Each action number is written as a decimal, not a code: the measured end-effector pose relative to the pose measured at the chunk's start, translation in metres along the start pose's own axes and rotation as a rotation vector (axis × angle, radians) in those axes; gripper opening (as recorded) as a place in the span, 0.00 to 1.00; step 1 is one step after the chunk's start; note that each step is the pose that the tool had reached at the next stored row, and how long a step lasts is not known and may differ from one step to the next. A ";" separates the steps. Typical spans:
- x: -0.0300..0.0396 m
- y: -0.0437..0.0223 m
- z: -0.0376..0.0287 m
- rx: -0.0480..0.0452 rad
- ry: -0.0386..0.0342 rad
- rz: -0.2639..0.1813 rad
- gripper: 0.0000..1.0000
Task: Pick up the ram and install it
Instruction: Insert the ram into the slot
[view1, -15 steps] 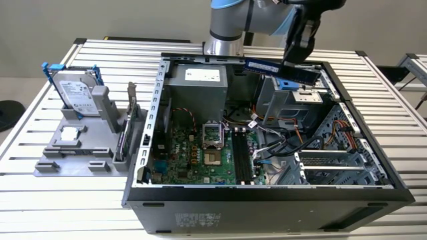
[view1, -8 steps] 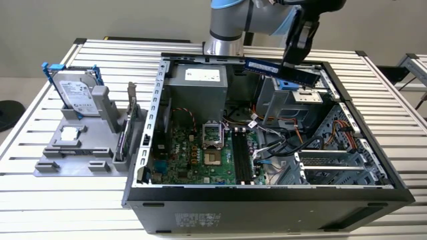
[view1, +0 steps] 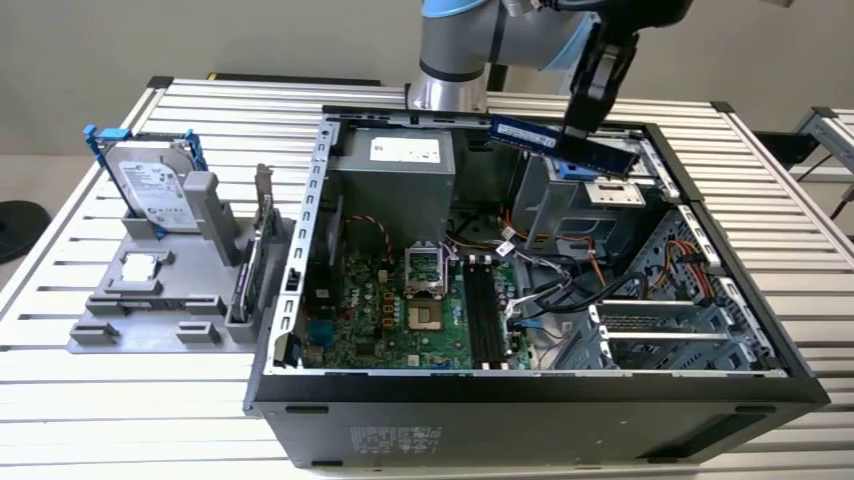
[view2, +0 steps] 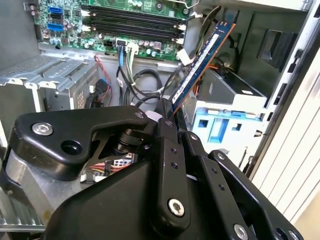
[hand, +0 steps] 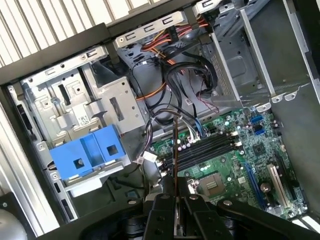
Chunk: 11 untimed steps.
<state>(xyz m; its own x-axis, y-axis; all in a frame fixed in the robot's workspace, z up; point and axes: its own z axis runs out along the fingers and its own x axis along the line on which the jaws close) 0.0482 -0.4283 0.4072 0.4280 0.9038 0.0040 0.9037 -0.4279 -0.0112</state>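
While the large black metal computer case (view1: 534, 400) lies open on its side, green motherboard (view1: 400, 320) on the case's floor, the black two-fingered gripper (view1: 578, 128) hangs above the case's drive-bay end, clamped on the long, narrow dark-blue ram (view1: 561, 142), which is held tilted.

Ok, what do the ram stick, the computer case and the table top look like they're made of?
The ram: dark blue circuit board, likely fibreglass laminate, with a gold-coloured strip along one edge. The computer case: probably sheet metal, matte black outside, bare grey with stamped holes inside. The table top: pale, softly shining ribbed slats, seemingly aluminium profile.
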 end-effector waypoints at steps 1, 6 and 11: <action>0.0000 0.0000 0.0003 0.0000 0.0001 0.007 0.00; 0.0000 0.0000 0.0016 -0.0002 0.0004 0.041 0.00; 0.0000 0.0000 0.0030 -0.0003 0.0008 0.075 0.00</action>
<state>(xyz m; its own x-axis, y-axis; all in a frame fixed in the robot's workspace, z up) 0.0482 -0.4283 0.4042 0.4947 0.8690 0.0040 0.8690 -0.4947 -0.0112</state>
